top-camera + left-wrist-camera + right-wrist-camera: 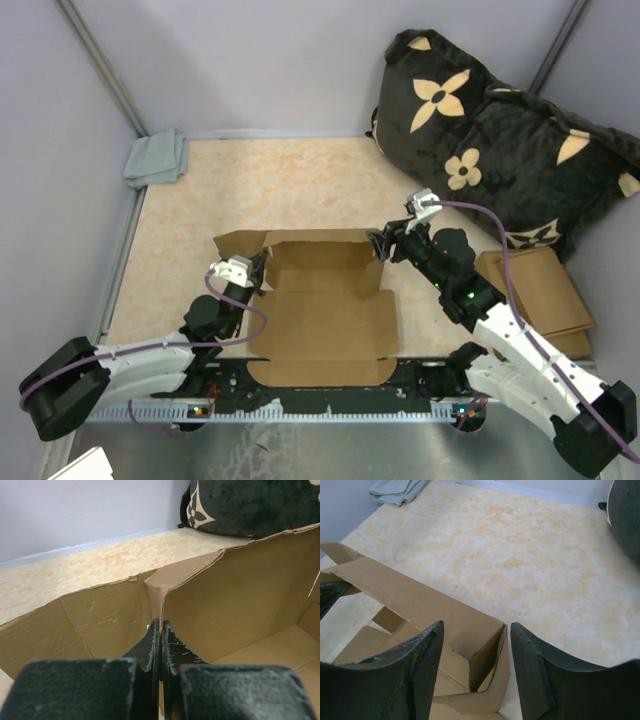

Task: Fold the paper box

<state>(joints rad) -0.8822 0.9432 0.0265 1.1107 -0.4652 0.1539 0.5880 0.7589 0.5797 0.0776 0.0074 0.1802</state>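
Robot lab test cell, no question

Plain grey panel walls (280, 70) on metal posts (98, 62) box in a marbled beige surface (290, 185). A cabled left arm (140, 360) and right arm (510, 340) are bolted to a rail (330, 405) at its near edge. The rest is just random props: the paper box (325, 320), a stack of flat cardboard (545, 290), a folded grey cloth (157, 158) and a black flower-print cushion (500, 140).

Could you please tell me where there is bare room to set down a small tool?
The widest free patch is the far tabletop, between the grey cloth and the black cushion, beyond the paper box. A narrower strip runs left of the box. The near edge and the right side, by the cardboard stack, are crowded.
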